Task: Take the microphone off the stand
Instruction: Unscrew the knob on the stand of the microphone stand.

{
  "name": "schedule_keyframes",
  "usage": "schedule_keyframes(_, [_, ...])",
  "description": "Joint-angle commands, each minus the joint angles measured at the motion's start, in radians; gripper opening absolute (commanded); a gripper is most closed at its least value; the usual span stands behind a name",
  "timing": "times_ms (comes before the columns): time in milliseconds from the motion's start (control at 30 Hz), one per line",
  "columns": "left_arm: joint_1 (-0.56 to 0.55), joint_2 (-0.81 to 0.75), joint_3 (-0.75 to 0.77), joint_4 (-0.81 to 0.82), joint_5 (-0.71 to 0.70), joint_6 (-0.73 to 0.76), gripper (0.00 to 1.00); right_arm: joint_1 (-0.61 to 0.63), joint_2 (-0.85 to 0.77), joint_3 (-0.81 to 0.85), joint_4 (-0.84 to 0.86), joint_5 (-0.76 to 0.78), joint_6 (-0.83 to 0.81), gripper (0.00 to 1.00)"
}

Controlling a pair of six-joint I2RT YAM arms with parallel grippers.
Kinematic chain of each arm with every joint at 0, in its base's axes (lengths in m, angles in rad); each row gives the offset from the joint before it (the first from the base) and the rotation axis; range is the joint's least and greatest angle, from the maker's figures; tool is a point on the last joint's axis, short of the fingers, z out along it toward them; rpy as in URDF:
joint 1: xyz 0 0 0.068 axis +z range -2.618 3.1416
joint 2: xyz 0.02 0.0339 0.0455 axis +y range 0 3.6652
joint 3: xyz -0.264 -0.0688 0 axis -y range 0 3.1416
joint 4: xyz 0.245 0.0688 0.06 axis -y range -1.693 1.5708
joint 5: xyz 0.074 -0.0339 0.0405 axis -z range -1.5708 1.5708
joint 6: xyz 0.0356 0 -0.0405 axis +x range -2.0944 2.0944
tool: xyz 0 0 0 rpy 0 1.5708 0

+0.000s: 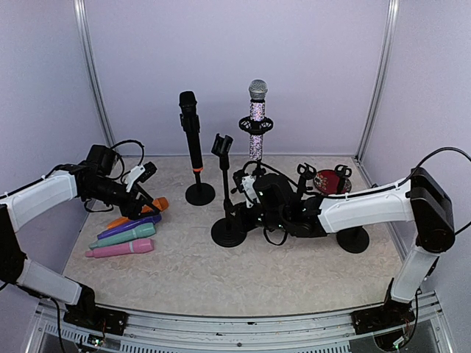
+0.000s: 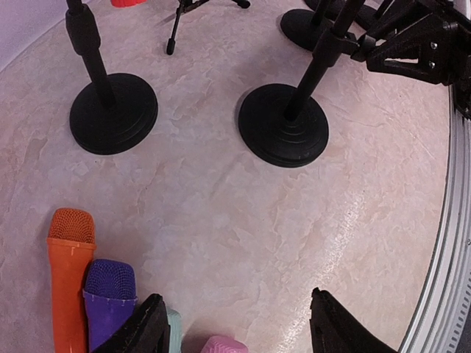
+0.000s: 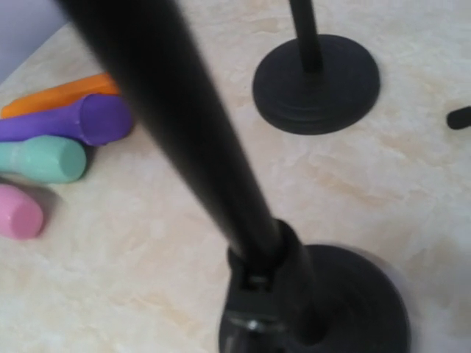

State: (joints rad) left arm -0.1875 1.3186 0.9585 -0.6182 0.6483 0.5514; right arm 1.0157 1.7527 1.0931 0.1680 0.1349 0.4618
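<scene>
On the pale table (image 1: pixel 294 272) the right gripper (image 2: pixel 352 45) reaches low against the pole of the middle stand (image 1: pixel 225 184), whose clip is empty. Its jaws sit narrow at the pole, but whether they clamp it I cannot tell. The left gripper (image 2: pixel 235 323) hangs with its jaws wide and holding nothing, just above four coloured microphones (image 1: pixel 129 234) lying side by side. The black microphone (image 1: pixel 190 129) stands upright in its own stand (image 1: pixel 199 194), left of and behind the right gripper. The sparkly microphone (image 1: pixel 256 121) sits upright in a ring holder, behind and above that gripper.
</scene>
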Motion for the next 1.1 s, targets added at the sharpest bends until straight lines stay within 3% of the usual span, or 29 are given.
schedule_keyframes(0, [-0.006, 0.013, 0.031, -0.010, 0.005, 0.006, 0.64, 0.033, 0.018, 0.035, -0.027, 0.124, -0.057, 0.14])
schedule_keyframes(533, [-0.007, 0.007, 0.028, -0.020, 0.002, 0.012, 0.63, 0.104, 0.110, 0.123, -0.126, 0.415, -0.186, 0.00])
schedule_keyframes(867, [-0.006, 0.013, 0.025, -0.024, 0.006, 0.016, 0.63, 0.176, 0.152, 0.139, -0.202, 0.662, -0.468, 0.00])
schedule_keyframes(1067, [-0.008, 0.014, 0.026, -0.030, 0.009, 0.019, 0.63, 0.229, 0.219, 0.161, -0.176, 0.799, -0.737, 0.00])
